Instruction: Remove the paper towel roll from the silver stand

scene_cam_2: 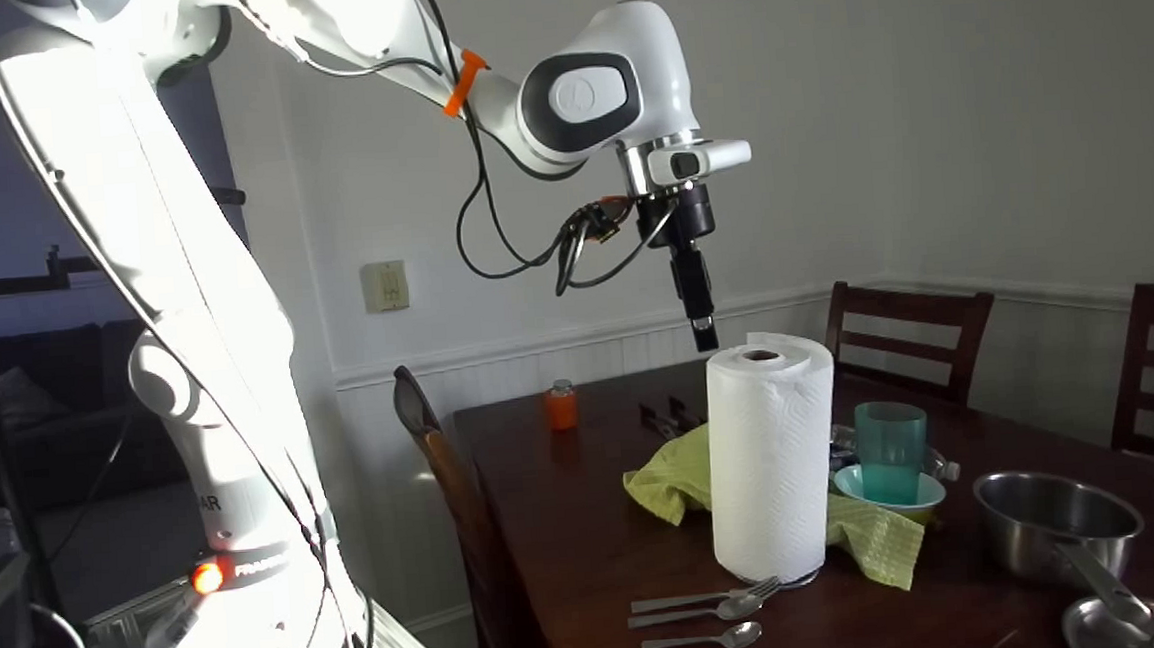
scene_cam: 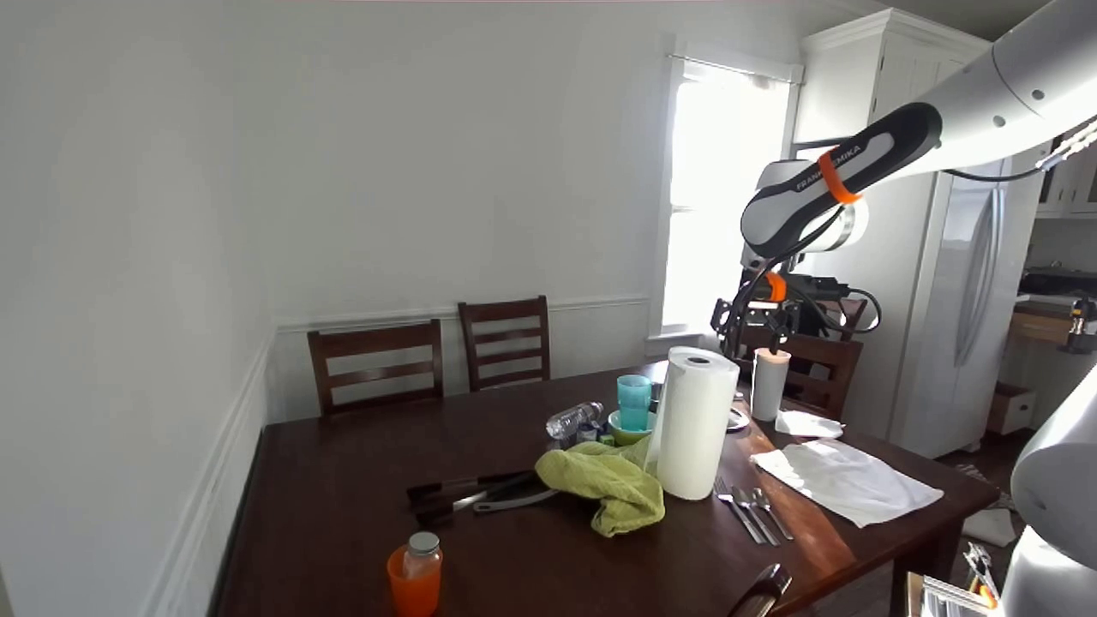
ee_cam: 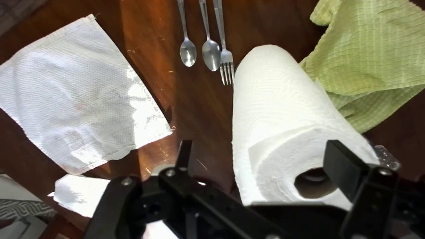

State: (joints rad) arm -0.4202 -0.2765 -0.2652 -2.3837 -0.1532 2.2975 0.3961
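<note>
End effector (ee_cam: 261, 154) spread, gripping nothing — paper towel roll (scene_cam_2: 774, 462) standing below it, long axis vertical, off-centre toward the finger (ee_cam: 343, 166) at wrist-view right, so a sideways shift probably comes before any grip.

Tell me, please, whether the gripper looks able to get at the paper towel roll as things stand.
Probably yes: the gripper is open near the paper towel roll with nothing visible between; it may need realigning, since one finger hides part of the core in the wrist view.
</note>
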